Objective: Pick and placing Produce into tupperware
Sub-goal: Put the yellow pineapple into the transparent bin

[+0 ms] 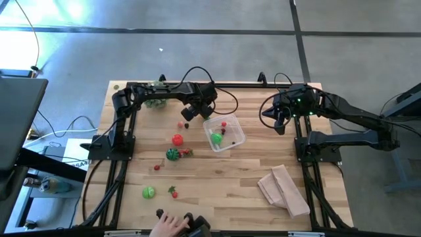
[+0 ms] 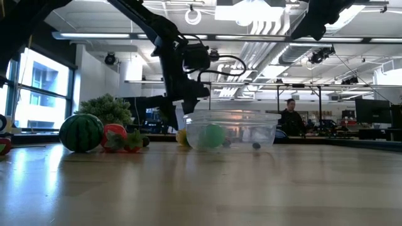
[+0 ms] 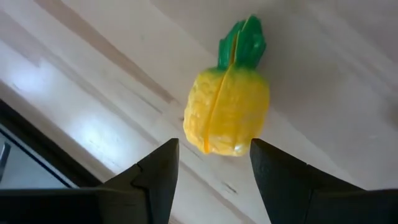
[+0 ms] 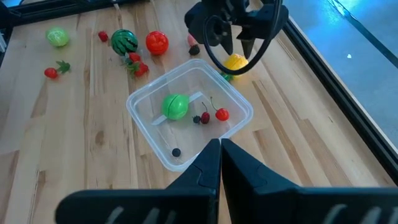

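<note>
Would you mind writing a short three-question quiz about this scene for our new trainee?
1. True or false: the left gripper already holds the yellow pineapple.
2. Which item lies inside the tupperware? A) the watermelon B) the green ball C) the red tomato
3. Fill in: the right gripper hovers with its fingers ____.

Key
1. False: its fingers stand open on either side of the pineapple, which lies on the table.
2. B; cherries and a dark berry lie there too.
3. shut
</note>
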You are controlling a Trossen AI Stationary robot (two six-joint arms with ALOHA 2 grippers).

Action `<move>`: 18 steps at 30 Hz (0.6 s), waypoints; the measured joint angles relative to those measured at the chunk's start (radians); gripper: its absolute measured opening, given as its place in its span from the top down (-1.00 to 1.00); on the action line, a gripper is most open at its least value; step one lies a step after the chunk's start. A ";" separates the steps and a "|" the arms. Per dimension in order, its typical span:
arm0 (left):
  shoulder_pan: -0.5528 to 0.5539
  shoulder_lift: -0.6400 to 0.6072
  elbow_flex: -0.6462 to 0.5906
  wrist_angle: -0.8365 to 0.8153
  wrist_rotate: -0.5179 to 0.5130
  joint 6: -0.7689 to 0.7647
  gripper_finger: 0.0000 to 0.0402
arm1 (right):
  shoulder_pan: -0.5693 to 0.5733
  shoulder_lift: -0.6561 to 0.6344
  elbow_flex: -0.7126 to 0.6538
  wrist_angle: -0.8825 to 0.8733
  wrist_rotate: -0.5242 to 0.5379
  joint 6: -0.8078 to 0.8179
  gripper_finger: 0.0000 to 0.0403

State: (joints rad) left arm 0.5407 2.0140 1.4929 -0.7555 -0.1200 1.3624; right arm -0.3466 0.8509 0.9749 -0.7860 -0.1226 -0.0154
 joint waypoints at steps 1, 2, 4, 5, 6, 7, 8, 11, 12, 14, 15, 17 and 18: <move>0.000 0.000 0.000 0.000 0.006 0.000 0.06 | 0.000 0.000 0.000 0.000 0.000 0.000 0.98; 0.000 0.000 0.000 -0.001 0.014 0.002 0.06 | 0.000 0.000 0.000 0.000 0.000 0.000 0.98; 0.000 0.000 0.000 0.000 0.037 0.002 0.06 | 0.000 0.000 0.000 0.000 0.000 0.000 0.98; 0.000 0.000 0.000 0.000 0.054 0.002 0.06 | 0.000 0.000 0.000 0.000 0.000 0.000 0.98; 0.000 0.000 0.000 -0.001 0.073 0.002 0.06 | 0.000 0.000 0.000 0.000 0.000 0.000 0.98; 0.000 0.000 0.000 -0.001 0.092 0.002 0.06 | 0.000 0.000 0.000 0.000 0.000 0.000 0.98; 0.000 0.000 0.000 -0.001 0.110 0.002 0.06 | 0.000 0.000 0.000 0.000 0.000 0.000 0.98; -0.001 0.000 0.000 -0.004 0.151 0.002 0.06 | 0.000 0.000 0.000 0.000 0.000 0.000 0.98; -0.001 0.000 0.000 -0.003 0.160 0.002 0.06 | 0.000 0.000 0.000 0.000 0.000 0.000 0.98; -0.006 0.000 0.000 -0.003 0.169 0.002 0.06 | 0.000 0.000 0.000 0.000 0.000 0.000 0.98; -0.006 0.000 0.000 -0.003 0.169 0.002 0.06 | 0.000 0.000 0.000 0.000 0.000 0.000 0.98; -0.012 0.000 0.000 -0.001 0.171 -0.003 0.06 | 0.000 0.000 0.000 0.000 0.000 0.000 0.98; -0.013 0.000 0.000 -0.001 0.172 -0.006 0.06 | 0.000 0.000 0.000 0.000 0.000 0.000 0.98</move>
State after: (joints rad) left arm 0.5280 2.0140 1.4929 -0.7563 0.0524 1.3560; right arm -0.3466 0.8509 0.9749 -0.7856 -0.1226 -0.0154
